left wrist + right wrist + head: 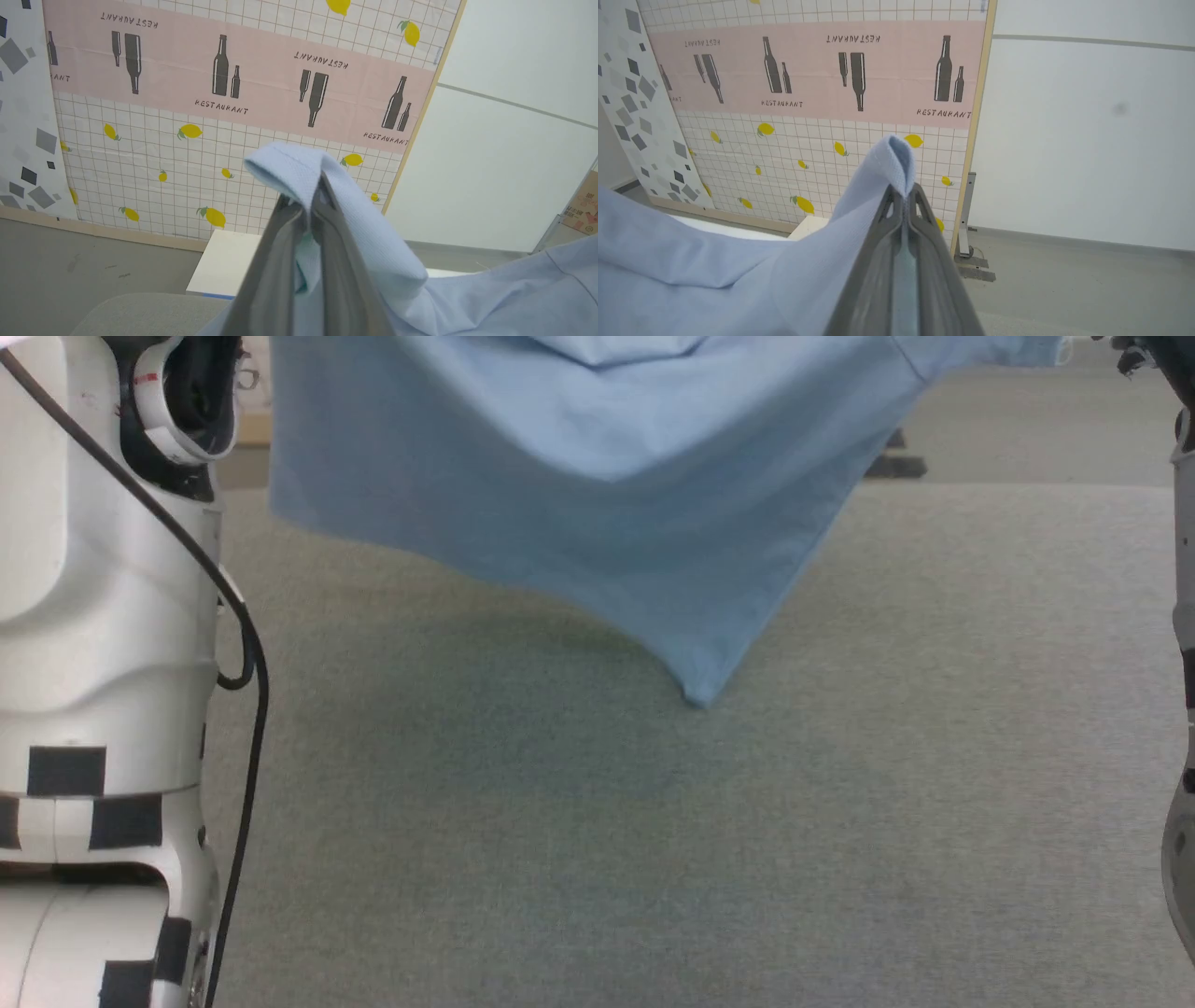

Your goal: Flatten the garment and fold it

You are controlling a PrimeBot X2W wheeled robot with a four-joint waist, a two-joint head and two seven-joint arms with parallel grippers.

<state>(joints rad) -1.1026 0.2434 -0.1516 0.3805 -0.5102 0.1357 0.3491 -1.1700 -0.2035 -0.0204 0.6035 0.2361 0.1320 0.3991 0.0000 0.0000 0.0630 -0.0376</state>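
Our left gripper [315, 186] has its two dark fingers pressed together on a hemmed edge of the garment [387, 261]. A loop of light blue cloth stands up over the fingertips and drapes away to the right of that wrist view. Our right gripper [903, 193] is pinched just as tightly on another hemmed edge, with a small fold poking up above its tips and the rest of the cloth falling to the left of its view.

Between the two grips we hold the garment up in the air, spread across the scene, so its long axis runs left to right. In the head view it fills the upper middle, and its top runs out of the picture. Its lower edge slopes in from both sides to one corner, right of centre, that points straight down at the grey surface [887, 821]. A soft shadow lies under the cloth, but we cannot tell whether that corner touches the surface.

Our left arm [93, 579] stands at the left with a black cable [250, 653] running down beside it. Far behind, both wrist views show a patterned panel [196, 140] with lemons and bottles, next to a white wall [1087, 140].
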